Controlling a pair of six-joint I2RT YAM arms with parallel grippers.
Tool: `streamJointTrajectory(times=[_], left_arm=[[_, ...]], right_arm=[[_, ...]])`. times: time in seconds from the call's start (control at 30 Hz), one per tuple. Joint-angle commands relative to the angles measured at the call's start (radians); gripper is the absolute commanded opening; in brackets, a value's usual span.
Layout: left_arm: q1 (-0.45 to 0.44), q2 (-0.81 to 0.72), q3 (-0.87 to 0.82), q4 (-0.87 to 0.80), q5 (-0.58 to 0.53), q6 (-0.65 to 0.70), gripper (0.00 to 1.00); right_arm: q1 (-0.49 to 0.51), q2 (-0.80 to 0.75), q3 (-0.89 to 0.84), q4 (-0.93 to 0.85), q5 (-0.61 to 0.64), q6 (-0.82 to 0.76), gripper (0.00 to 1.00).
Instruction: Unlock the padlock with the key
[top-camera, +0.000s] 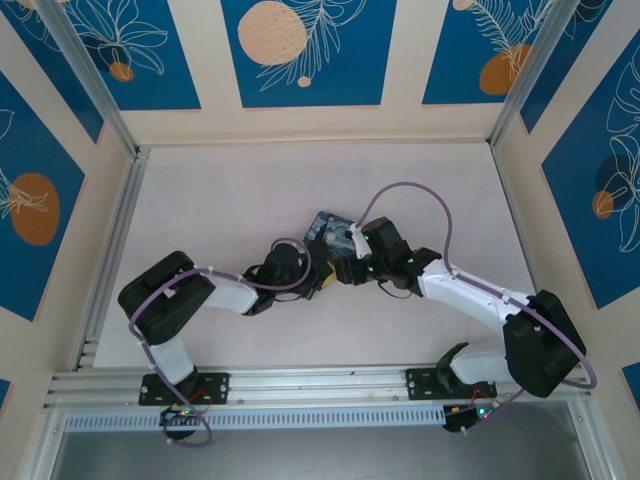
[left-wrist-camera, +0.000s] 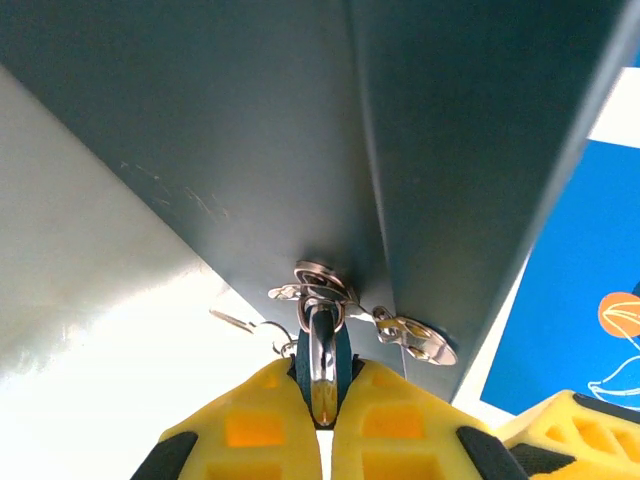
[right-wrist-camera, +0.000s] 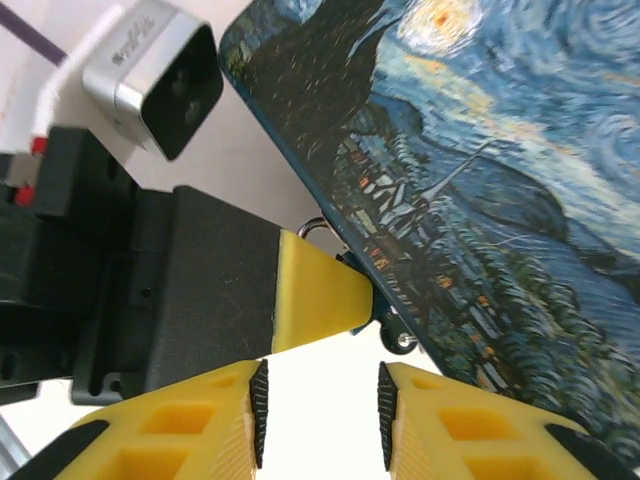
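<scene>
L wrist view: left gripper (left-wrist-camera: 322, 400) closest, yellow fingers pinched tight on the padlock (left-wrist-camera: 321, 345), shackle up thru the hasp (left-wrist-camera: 318, 282) on the tin (left-wrist-camera: 250, 150). As for the key, can't make it out.

R wrist view: right gripper (right-wrist-camera: 322, 405) fingers partway apart, nothing btwn them, just beside the tin's hasp edge.

Top view: both wrists meet at the tin, mid table (top-camera: 220, 200).

To do it well, I'd say: L holds lock steady, keyhole toward R; R needs the key pinched firmly and lined up straight before pushing in. Tin lid shut, contents hidden.
</scene>
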Motion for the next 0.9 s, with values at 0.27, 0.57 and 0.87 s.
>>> streamJointTrajectory(times=[0.27,0.57,0.87], left_arm=[[0.027,-0.056,0.053,-0.063,0.079,0.018,0.0],[0.035,-0.07,0.063,-0.068,0.098,0.014,0.0],[0.039,-0.082,0.063,-0.064,0.105,0.001,0.0]], right_arm=[[0.074,0.089,0.062,-0.071,0.211,-0.061,0.3],[0.15,0.158,0.087,-0.075,0.389,-0.098,0.27],[0.187,0.131,-0.002,0.043,0.537,-0.074,0.28]])
